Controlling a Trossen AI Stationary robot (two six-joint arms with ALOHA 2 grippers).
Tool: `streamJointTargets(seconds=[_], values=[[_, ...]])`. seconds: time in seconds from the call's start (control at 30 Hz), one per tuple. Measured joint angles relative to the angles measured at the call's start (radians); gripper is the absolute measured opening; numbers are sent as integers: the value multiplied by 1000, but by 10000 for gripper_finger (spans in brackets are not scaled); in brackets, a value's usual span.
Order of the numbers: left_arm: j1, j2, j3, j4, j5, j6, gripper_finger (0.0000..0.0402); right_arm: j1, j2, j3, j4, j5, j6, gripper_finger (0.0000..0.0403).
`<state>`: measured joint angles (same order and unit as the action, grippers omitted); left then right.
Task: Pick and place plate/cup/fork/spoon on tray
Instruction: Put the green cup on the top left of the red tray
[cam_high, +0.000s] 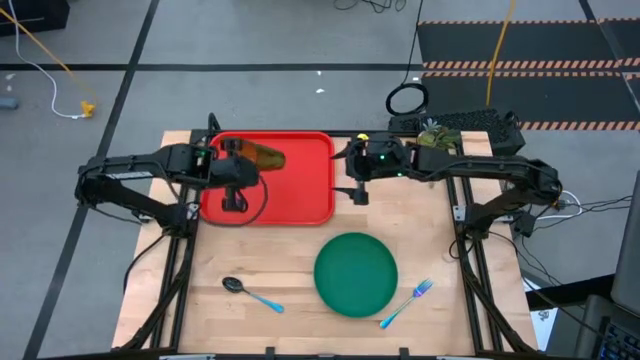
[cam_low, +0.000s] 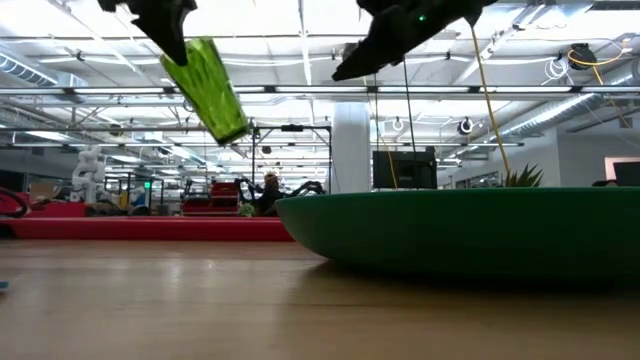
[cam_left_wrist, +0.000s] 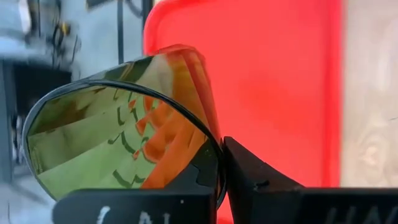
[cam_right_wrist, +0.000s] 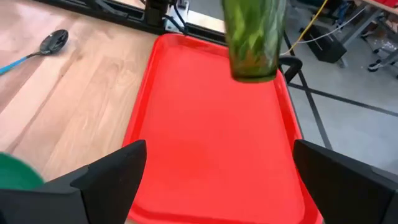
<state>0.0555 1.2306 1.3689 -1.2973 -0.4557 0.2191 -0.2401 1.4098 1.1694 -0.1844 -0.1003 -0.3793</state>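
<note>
Just one each: plate (cam_high: 356, 273), fork (cam_high: 405, 302), spoon (cam_high: 251, 292); tray (cam_high: 305, 185) bare; left gripper (cam_high: 243, 150) clasping cup (cam_high: 264, 156) above it; right gripper (cam_high: 356, 178) spread.

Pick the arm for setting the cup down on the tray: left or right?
Left. Its tool already holds the cup tilted above the tray; the right tool hangs open and empty beside the tray.

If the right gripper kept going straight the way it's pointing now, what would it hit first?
Probably the tray: the open right gripper looks down onto its bare red floor. The cup, held by the left gripper, hangs farther ahead, though depth is unclear.
</note>
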Motion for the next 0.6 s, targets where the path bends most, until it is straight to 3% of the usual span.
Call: streamJointTargets(seconds=[0.37,0.6], values=[[321,55,192,-91,33,29,12,-20,-45,-1,-90,4,-97,396],[523,106,204,-152,123,-6,7,-55,-45,-1,-101,4,-112,396]])
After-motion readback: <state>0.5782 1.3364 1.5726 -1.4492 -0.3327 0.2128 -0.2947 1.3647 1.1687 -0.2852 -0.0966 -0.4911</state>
